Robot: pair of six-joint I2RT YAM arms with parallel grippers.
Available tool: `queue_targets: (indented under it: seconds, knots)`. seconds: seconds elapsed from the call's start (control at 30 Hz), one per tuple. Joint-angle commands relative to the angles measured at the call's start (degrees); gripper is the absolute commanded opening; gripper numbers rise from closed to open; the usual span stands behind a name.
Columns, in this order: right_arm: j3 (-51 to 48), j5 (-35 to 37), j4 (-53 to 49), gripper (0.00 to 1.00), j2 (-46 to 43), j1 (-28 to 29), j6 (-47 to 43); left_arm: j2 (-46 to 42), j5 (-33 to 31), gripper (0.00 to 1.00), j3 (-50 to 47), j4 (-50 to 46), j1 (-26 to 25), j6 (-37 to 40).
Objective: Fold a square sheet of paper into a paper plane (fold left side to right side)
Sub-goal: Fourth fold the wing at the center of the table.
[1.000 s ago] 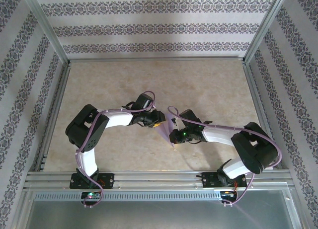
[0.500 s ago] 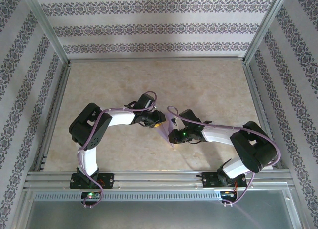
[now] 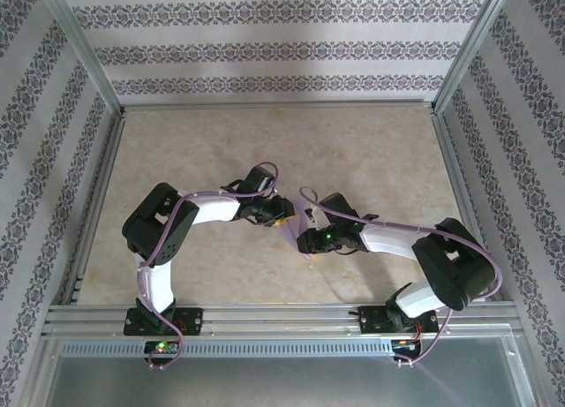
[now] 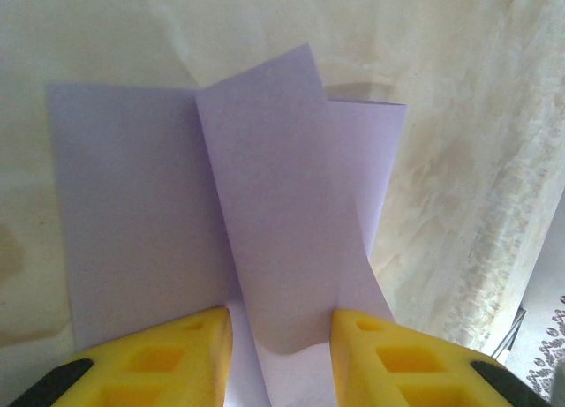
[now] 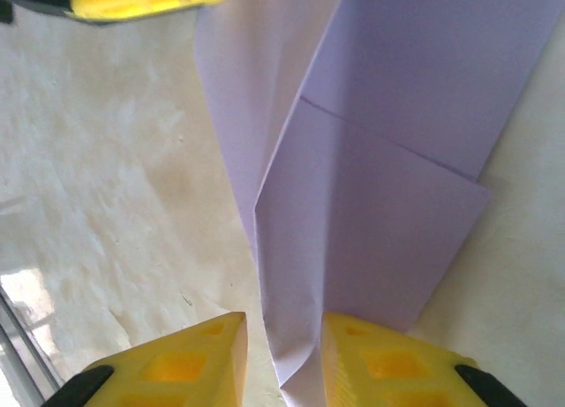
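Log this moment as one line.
paper plane: part-folded | left gripper: open, astride flap | right gripper: open, astride creased edge

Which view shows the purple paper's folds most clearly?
The left wrist view: the purple paper lies nearly whole, its folded flap plain. The right wrist view shows one creased end; the top view, a small distant sliver.

The light is soft and even. The bench (image 3: 353, 151) looks bright and washed out. Up close, the paper (image 4: 265, 204) looks hazy and casts a faint shadow.
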Motion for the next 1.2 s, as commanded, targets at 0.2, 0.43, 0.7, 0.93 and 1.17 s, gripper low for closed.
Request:
queue_targets:
  seconds: [0.2, 0.43, 0.7, 0.93, 1.17]
  knots:
    - [2.7, -2.1, -2.0, 0.41, -5.6, -4.0, 1.7, 1.2, -1.9, 0.36, 0.8, -4.2, -0.6, 1.9]
    - [5.5, -4.3, -1.8, 0.38, -2.7, -5.3, 3.4, 1.0, -2.1, 0.36, 0.9, -4.3, -0.6, 2.0]
    - [9.1, 8.3, -15.1, 0.36, -3.2, 0.0, 2.8, 0.8, -2.3, 0.36, 1.1, -4.9, -0.6, 2.1]
    - [14.9, 25.7, -29.7, 0.36, -3.1, 10.0, 7.1, 0.2, -2.4, 0.36, 0.9, -5.1, -0.6, 2.2]
    - [18.1, 31.4, -32.2, 0.34, 2.2, 16.8, 11.2, 0.0, -2.4, 0.36, 0.9, -5.2, -0.6, 2.2]
